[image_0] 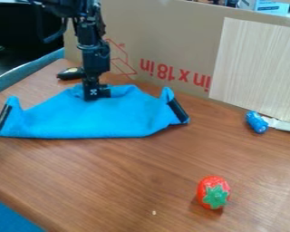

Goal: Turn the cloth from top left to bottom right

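Wood-grained desk (123,181), backed by upright brown cardboard (166,34) and a pale, streaked panel (256,68). The soft, rumpled blue cloth (99,120) lies far left, black-edged at both ends. Pincer (94,94) at its back edge; opening and hold cannot be told. Glossy rounded strawberry (213,192), near right.

I count one blue cloth (93,120) at my gripper (94,94), two black strips (179,110) flanking it, one dark object (70,74) near it, one strawberry (214,192) and one small blue item (256,122) well apart, one cardboard sheet (166,41) behind.
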